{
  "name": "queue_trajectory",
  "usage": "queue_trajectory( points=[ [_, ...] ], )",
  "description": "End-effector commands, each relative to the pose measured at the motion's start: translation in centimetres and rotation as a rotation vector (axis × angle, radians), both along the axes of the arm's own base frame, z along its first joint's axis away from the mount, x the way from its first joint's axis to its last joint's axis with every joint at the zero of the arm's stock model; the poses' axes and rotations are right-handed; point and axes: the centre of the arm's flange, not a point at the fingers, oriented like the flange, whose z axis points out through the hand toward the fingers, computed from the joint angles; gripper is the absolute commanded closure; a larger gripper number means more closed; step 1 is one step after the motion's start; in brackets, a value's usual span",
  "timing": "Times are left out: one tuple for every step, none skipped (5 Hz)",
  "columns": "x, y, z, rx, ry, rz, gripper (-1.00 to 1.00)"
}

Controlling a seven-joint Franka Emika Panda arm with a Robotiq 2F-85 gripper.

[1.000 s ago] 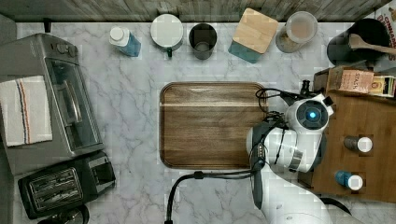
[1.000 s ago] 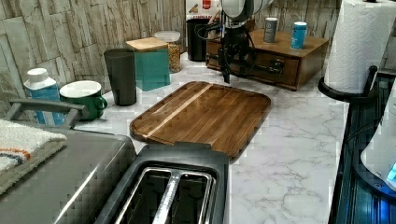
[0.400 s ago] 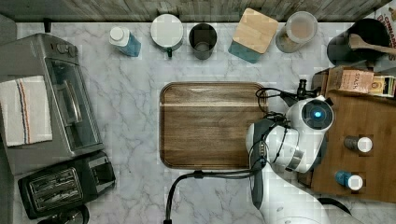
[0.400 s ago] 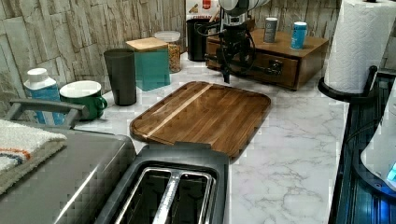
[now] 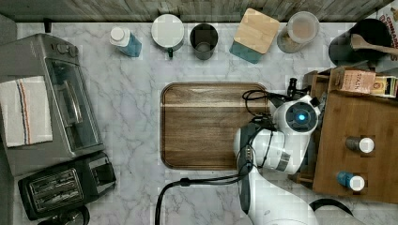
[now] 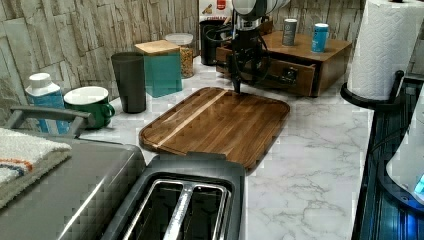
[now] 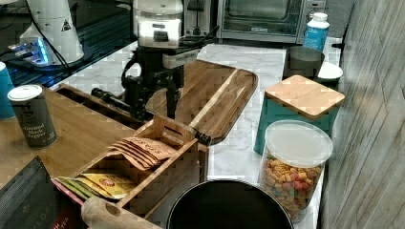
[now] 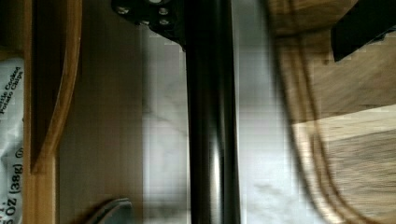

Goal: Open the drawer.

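Drawer [image 6: 299, 79] in sight, low in the wooden organizer box [image 5: 356, 117], which stands on the marble counter [image 5: 126, 93] at the top view's right. Its front faces the rounded cutting board [image 5: 206, 126] just beside it. It's wide and shallow, medium-brown wood. In the right view it looks to stand a little way out of the box, with a dark gap behind the front, though the arm covers much of it.

Across the front runs the long black bar handle [image 8: 210, 140], glossy and round, held off the wood on brackets, with a strip of marble showing on either side of it in the wrist view.

Down on that handle is the gripper [image 7: 155, 102], pointing straight at the counter. Its fingers [image 7: 173, 100] are spread, one on the drawer side of the bar and one on the board side, so the bar lies between them. They aren't pinching it, and whether the inner one touches the bar I cannot tell.
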Motion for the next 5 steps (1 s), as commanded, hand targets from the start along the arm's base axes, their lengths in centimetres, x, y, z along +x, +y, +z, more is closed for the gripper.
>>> queue_trajectory(
  points=[
    [3.1, 22.4, 1.9, 0.091, -0.001, 0.228, -1.0],
    [3.0, 24.9, 2.5, 0.076, -0.008, 0.207, -1.0],
    [3.3, 26.4, 2.6, 0.083, -0.013, 0.195, -1.0],
    [3.5, 27.2, 3.0, 0.084, -0.005, 0.189, -1.0],
    [3.7, 27.5, 3.3, 0.083, 0.004, 0.182, -1.0]
  ],
)
